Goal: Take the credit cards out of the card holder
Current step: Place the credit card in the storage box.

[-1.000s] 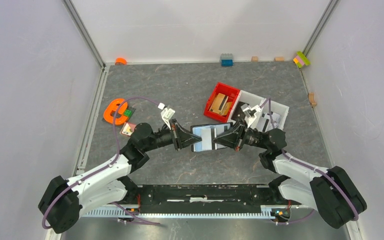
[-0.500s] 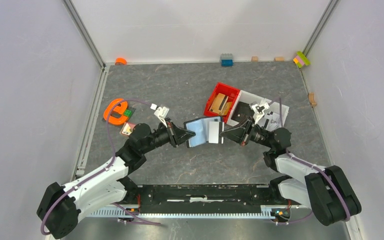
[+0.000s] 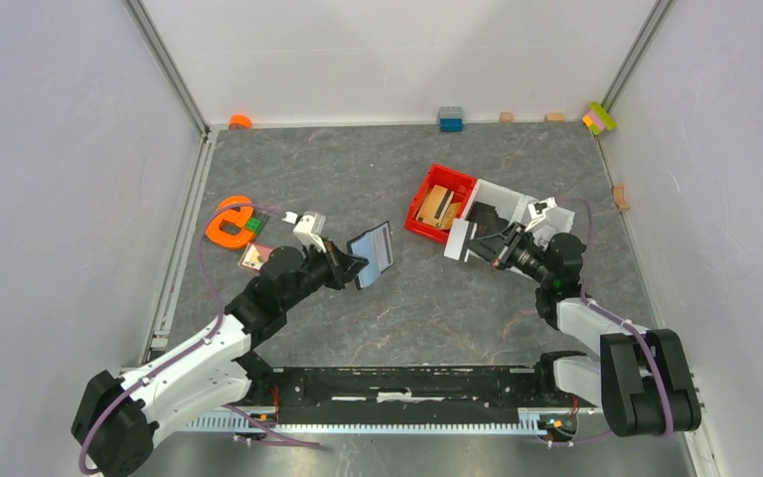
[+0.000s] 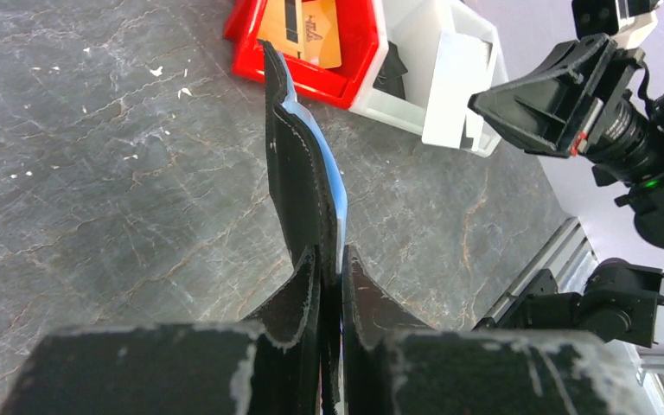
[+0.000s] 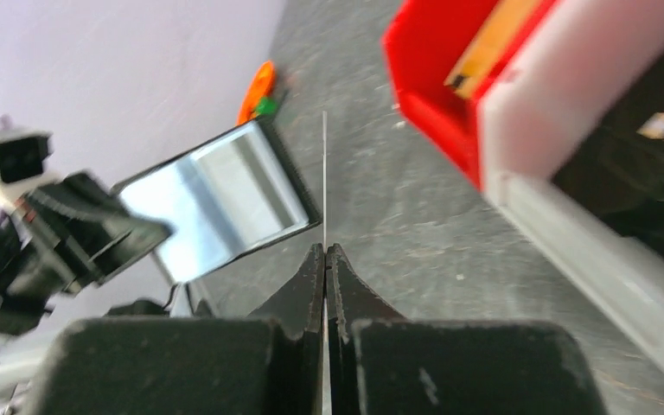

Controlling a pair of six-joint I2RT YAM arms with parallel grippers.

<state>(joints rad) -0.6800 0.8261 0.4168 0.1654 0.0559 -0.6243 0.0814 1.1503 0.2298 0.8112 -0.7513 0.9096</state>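
The left pincer (image 3: 351,265) is clamped on the lower edge of the card holder (image 3: 374,252). Its two blunt black fingers, scuffed pale at their corners, press together around the thin wallet in the left wrist view. The card holder is a small folding rectangle, matte black and leather-like outside with stitched, rounded edges. Inside it is smooth pale blue-grey with a slight sheen. It is held up off the table (image 3: 358,169), spread open and tilted, left of the middle. The right pincer (image 3: 479,242) is closed on a single card (image 3: 459,240), a thin, flat, stiff greyish-white rectangle. In the right wrist view the card shows only as a hair-fine pale line rising from between the fingertips. The card is in the air, well apart from the card holder, just beside the near wall of the red bin (image 3: 452,173). That bin is glossy, hard-walled and boxy, and it holds tan cards (image 3: 438,206). A white bin (image 3: 505,188) of similar shape touches it on the right. The table is dark grey with pale marble-like veins.
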